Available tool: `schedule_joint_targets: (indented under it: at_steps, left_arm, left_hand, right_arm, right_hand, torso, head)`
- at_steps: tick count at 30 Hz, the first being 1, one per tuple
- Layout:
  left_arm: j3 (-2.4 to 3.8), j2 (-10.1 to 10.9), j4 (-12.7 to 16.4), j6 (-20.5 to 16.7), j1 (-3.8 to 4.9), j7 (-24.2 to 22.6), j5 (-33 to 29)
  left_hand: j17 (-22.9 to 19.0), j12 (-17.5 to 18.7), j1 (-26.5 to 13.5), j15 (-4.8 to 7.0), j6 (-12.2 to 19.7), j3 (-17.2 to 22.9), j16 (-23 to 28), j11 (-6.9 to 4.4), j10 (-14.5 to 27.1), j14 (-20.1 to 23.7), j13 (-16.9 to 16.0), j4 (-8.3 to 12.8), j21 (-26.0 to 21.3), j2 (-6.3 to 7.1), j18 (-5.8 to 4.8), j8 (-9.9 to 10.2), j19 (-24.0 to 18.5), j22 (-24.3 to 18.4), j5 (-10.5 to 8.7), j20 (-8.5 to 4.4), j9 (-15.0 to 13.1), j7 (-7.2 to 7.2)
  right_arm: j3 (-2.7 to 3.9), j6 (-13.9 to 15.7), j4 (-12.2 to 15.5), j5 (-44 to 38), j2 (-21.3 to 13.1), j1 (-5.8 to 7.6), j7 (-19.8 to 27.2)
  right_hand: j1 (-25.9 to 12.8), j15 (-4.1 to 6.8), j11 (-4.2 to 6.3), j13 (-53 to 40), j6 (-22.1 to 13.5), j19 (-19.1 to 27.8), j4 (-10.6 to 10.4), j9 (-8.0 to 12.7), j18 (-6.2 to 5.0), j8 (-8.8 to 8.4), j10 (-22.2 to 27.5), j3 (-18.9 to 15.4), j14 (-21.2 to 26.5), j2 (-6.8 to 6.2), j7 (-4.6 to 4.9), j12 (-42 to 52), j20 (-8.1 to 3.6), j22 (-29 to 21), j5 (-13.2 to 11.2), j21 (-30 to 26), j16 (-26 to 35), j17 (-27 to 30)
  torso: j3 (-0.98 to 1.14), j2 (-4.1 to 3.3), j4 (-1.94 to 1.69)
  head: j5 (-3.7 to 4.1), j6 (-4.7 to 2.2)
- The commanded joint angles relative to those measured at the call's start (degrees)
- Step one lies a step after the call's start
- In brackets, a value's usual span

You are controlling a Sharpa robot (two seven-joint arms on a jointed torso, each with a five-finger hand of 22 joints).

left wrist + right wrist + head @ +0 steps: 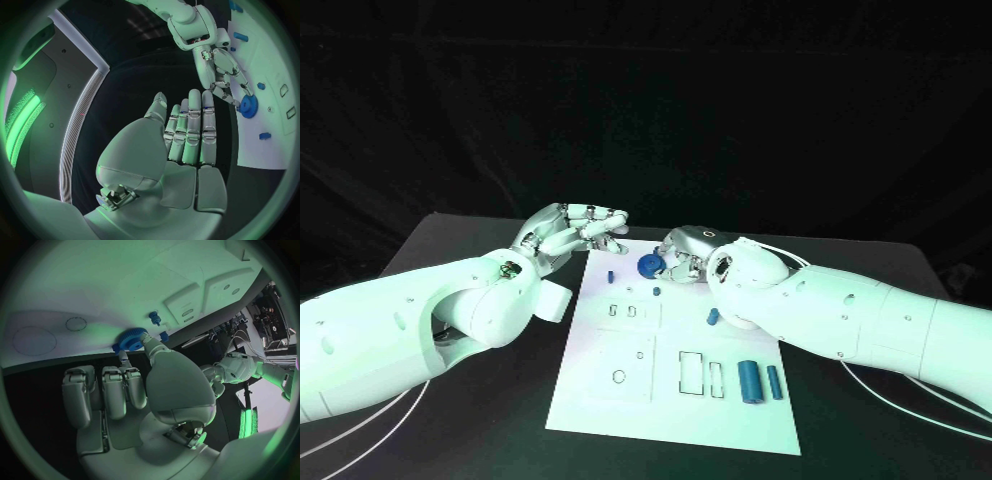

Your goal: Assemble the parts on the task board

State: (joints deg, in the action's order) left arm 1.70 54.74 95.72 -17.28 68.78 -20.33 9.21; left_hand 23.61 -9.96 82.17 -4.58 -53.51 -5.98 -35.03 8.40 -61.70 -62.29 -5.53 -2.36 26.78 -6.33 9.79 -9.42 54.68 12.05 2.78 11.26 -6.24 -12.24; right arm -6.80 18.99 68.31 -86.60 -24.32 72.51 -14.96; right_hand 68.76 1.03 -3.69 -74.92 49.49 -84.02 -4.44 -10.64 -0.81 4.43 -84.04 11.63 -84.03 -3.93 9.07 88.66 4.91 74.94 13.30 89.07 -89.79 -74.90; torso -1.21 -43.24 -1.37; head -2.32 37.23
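Observation:
The white task board (678, 408) lies in the middle of the black table. My right hand (687, 249) reaches over the board's far end and pinches a blue gear (649, 265) between thumb and fingertip; in the right wrist view the gear (132, 339) sits at the fingertips, just at the board (94, 285). My left hand (574, 232) hovers beside the board's far left corner, holding nothing; its fingers (190, 130) are stretched out side by side, thumb apart. Small blue pegs (612, 272) (656, 291) stand near the gear.
A blue piece (714, 317) lies by the right forearm. Two blue cylinders (750, 380) (775, 382) lie near the board's right edge. Outlined slots (692, 371) and a round hole (619, 377) mark the board's near half. Black table surrounds the board.

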Motion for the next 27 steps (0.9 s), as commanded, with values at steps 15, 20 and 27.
schedule_joint_targets:
  at_steps: [15, 20, 27]
  left_arm:
    - [0.03, 0.34, -0.14, 1.00, 0.06, -0.40, -0.08]
    - [0.03, 0.53, -0.85, 2.09, 0.06, -0.62, -0.08]
    - [0.03, 0.85, -3.50, 4.34, 0.08, -0.94, -0.31]
  left_hand:
    - [-0.11, 0.19, 0.13, -0.03, 0.48, 0.02, 0.26, -0.04, 0.58, 0.62, -0.08, 0.46, -0.42, -0.46, 0.52, 0.36, -0.55, -0.11, 0.06, 0.01, 0.05, -0.05]
    - [-1.56, 0.74, -0.16, -0.75, 0.63, -0.32, 3.48, 0.44, 1.48, 3.34, 0.04, 0.57, -3.71, -0.28, -0.50, 0.51, -5.49, -1.79, 0.01, 1.61, 0.05, -0.43]
    - [-7.25, 3.07, 0.06, -3.36, 1.39, -0.18, 15.26, 2.12, 3.51, 9.24, 1.05, 1.22, -9.79, -0.72, -0.50, 1.55, -12.50, -5.32, -0.04, 4.77, 0.70, -1.64]
  right_arm:
    - [0.01, 7.60, 4.98, 1.17, -4.92, 0.40, 0.94]
    - [0.16, 8.13, 8.94, 8.79, -10.01, 2.03, 7.18]
    - [0.20, 0.83, 11.40, 21.89, -17.36, 3.35, 17.40]
  right_hand:
    - [-0.38, -0.39, -0.49, -14.12, 0.27, -5.35, -0.30, 0.10, 0.42, -0.31, -5.09, 0.06, -5.97, 0.11, -0.21, 0.54, 0.31, 13.48, 1.55, -0.18, -0.21, -15.10]
    - [1.89, 0.14, -0.20, -13.20, 2.06, -4.81, 1.22, -0.26, 0.10, 0.23, -4.22, 0.95, -5.97, 0.38, -0.65, -0.26, -0.01, 12.20, 0.75, -1.12, -0.21, -15.10]
    - [5.66, 0.05, 0.12, -6.85, 4.42, 1.06, 3.54, -0.48, -2.79, 0.61, 2.39, 2.57, -5.23, 0.26, -0.69, -6.33, -0.20, -0.11, -0.50, -11.05, 1.42, -12.90]
  torso:
    - [-0.03, 0.12, 0.14]
    - [-0.05, 0.44, 0.37]
    - [0.08, 1.06, 0.91]
  head:
    - [-0.06, -0.02]
    - [0.03, -0.17]
    - [0.57, -0.28]
